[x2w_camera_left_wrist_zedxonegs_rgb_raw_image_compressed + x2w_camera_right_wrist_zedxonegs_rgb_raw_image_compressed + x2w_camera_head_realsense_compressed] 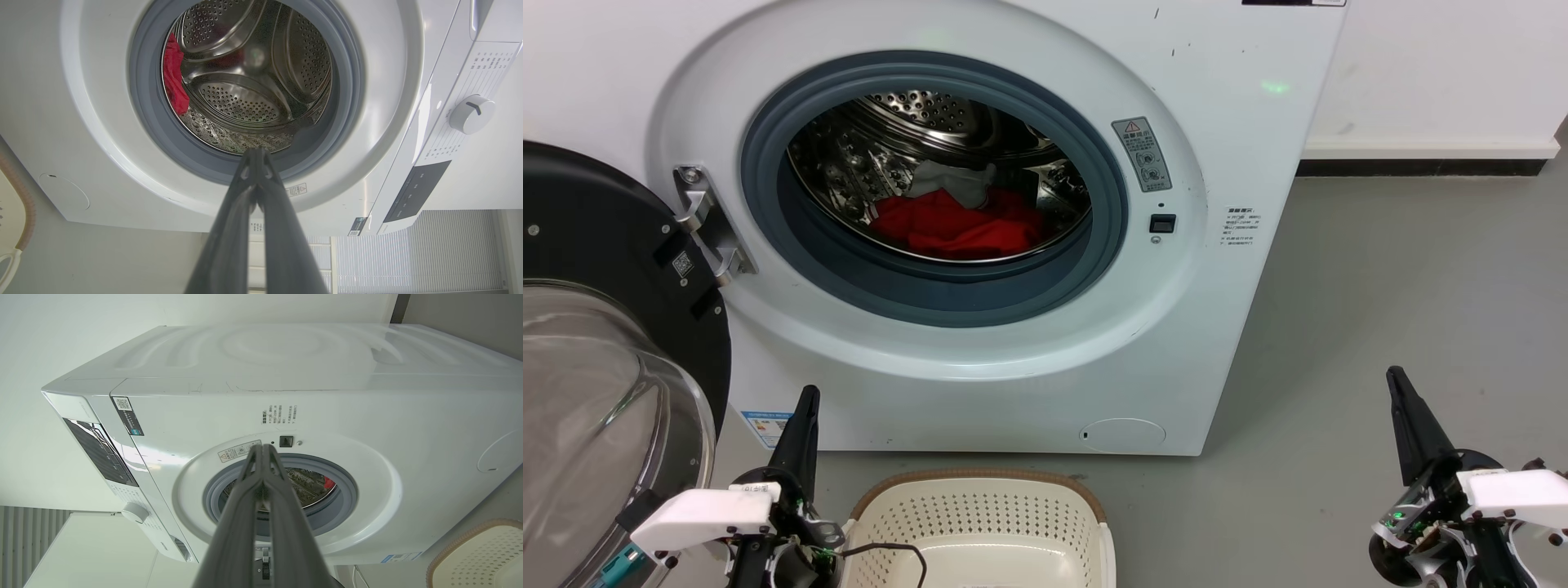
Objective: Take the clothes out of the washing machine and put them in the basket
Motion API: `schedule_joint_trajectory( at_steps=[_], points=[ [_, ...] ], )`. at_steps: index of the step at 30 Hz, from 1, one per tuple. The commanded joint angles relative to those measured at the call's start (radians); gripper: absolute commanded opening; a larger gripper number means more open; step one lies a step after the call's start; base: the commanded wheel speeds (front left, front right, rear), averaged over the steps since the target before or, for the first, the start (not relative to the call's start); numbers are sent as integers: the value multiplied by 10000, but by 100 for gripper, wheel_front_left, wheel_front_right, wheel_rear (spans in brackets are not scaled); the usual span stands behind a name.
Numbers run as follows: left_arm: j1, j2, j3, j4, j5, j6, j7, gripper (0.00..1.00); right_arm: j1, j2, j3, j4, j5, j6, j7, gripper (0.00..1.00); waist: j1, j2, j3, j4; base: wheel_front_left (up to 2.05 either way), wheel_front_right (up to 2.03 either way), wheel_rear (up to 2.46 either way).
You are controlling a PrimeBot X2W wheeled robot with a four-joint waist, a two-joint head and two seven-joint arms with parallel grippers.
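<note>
- Grippers sit nearest in the head view: the left gripper [808,398] at 8 o'clock and the right gripper [1395,377] at 4 o'clock. Both are well above the floor [1380,269] and point toward the washer [1241,122]. In each wrist view the two fingers [229,228] lie pressed together along their length, pinching nothing.
- Basket [980,476] stands on the floor at 6 o'clock, lower than the left gripper and close in front of the washer. The part of its inside that shows holds no clothes.
- Door [596,237] hangs swung wide at 9 o'clock, so the porthole [768,180] is free.
- Clothes [956,227] lie in the drum [915,106], at about 12 o'clock from the basket. They form a red heap low in the drum, with a grey piece [960,181] resting on its far edge.
- Progress, as I judge it: the door is open and the basket is placed, but nothing has been lifted out. Every garment is left to fetch. Both grippers are well apart from the heap, so a reach through the porthole comes first.
</note>
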Motion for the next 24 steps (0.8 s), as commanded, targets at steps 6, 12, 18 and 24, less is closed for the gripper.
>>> schedule_joint_trajectory(
  at_steps=[6, 12, 18, 24],
  points=[
    [-59, 2, 12, -7, -12, -24, 8, 0, -133, 34, 5, 12, -62, 0, -24, 0, 0, 0, 0, 0, 0, 0, 0],
    [-59, 2, 12, -7, -12, -24, 8, 0, -133, 34, 5, 12, -62, 0, -24, 0, 0, 0, 0, 0, 0, 0, 0],
    [-59, 2, 12, -7, -12, -24, 8, 0, -134, 34, 5, 12, -62, 0, -22, 0, 0, 0, 0, 0, 0, 0, 0],
    [12, -4, -7, 28, 5, 2, -4, 100, 17, 0, 1, 16, -1, 2, -7, 100, 0, 0, 0, 0, 0, 0, 0]
  ],
)
